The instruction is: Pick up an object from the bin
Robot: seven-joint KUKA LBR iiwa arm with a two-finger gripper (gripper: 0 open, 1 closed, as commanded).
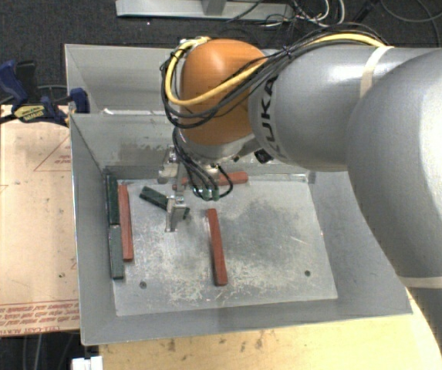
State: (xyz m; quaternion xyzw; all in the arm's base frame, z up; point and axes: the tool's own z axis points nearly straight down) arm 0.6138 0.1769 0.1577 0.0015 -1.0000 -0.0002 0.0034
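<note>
Your pincer (176, 216) hangs just beside the short dark-green rectangular block (155, 197). You cannot tell whether it is apart or together. Centre it over the block before closing.

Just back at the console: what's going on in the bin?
The KUKA arm reaches in from the right, its end effector low over the floor of the grey bin, toward the back. A short dark green bar lies just left of it, a long red-brown bar just right and nearer the front. I cannot tell that it holds anything. Other bars lie along the left wall.
</note>
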